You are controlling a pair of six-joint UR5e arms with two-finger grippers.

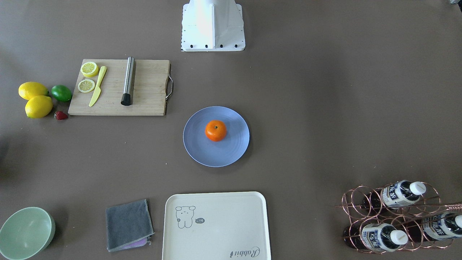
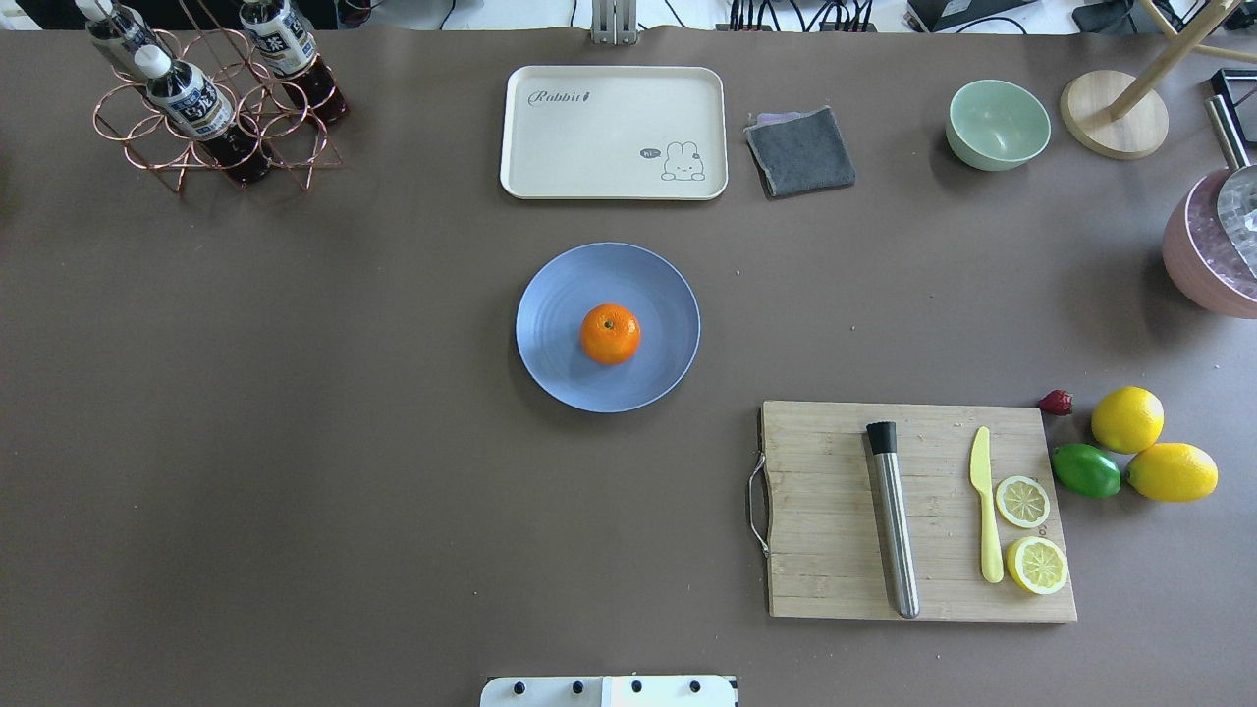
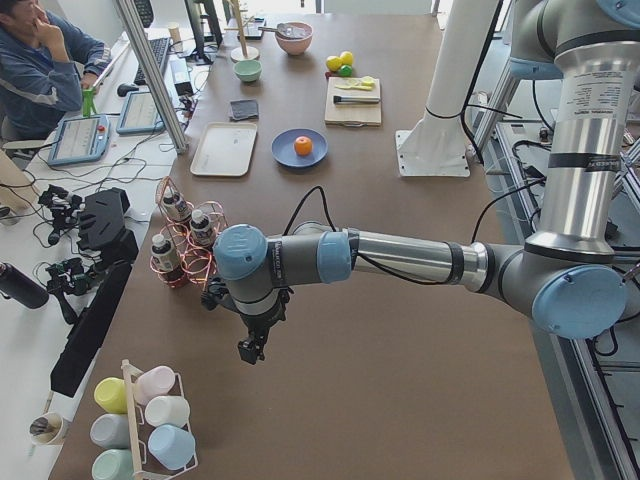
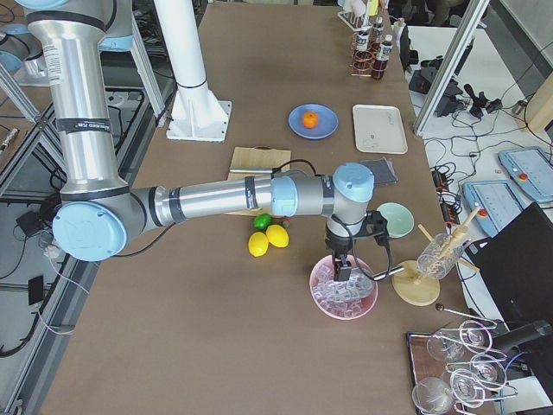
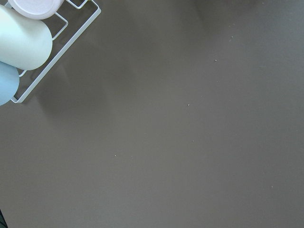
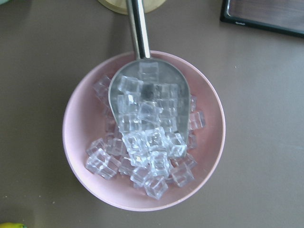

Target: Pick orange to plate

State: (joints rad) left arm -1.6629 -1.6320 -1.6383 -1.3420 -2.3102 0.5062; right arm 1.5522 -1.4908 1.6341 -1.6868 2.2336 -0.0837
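Note:
The orange point(image 1: 216, 130) point(image 2: 610, 334) rests near the middle of the blue-lavender plate point(image 1: 231, 153) point(image 2: 560, 378) at the table's centre. Nothing touches either one. My left gripper point(image 3: 252, 350) hangs over bare table at the far left end, beside a cup rack point(image 3: 150, 425) and far from the plate. My right gripper point(image 4: 343, 272) hangs above a pink bowl of ice point(image 4: 344, 298) at the far right end. Both grippers show only in the side views, so I cannot tell whether they are open or shut.
A cutting board point(image 2: 835, 550) carries a steel muddler point(image 2: 894, 530), a yellow knife and lemon slices. Lemons point(image 2: 1127, 419), a lime point(image 2: 1086, 470) and a strawberry lie beside it. A cream tray point(image 2: 614, 133), grey cloth point(image 2: 800, 150), green bowl point(image 2: 998, 124) and bottle rack point(image 2: 211, 108) line the far edge.

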